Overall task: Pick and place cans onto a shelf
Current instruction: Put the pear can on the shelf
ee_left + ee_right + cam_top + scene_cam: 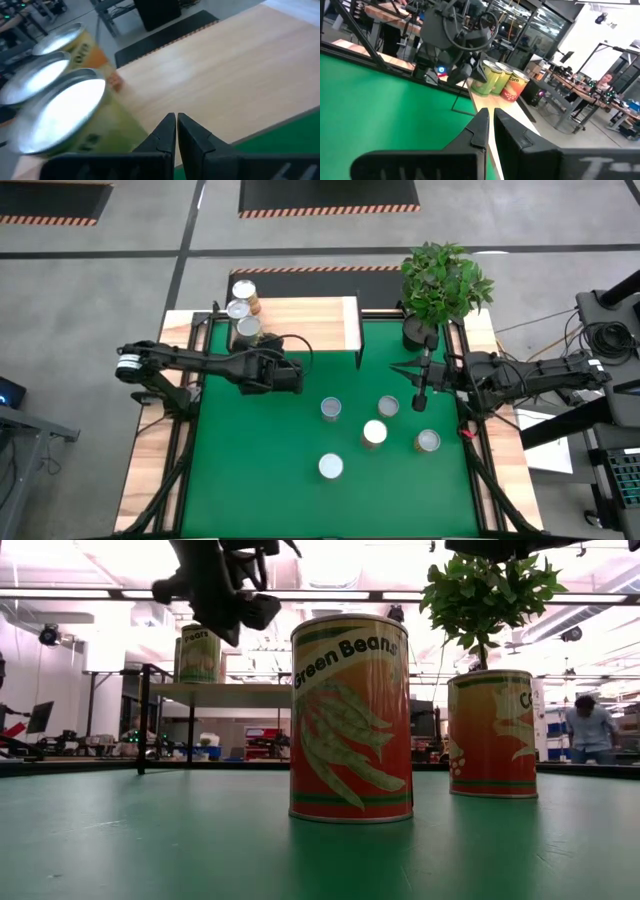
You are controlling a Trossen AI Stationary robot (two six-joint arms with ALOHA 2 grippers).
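- High view: three cans (242, 308) stand on the shelf (305, 323); five cans (375, 433) wait on the green mat (260, 460).
- Left wrist view: left gripper (177, 131) closed, empty; open it wide before descending.
- Right wrist view: right gripper (488, 125) closed, empty, waiting.

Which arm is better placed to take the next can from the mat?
Probably the right: its hand hovers empty among the five cans on the green mat, nearer than the left hand beside the shelf.
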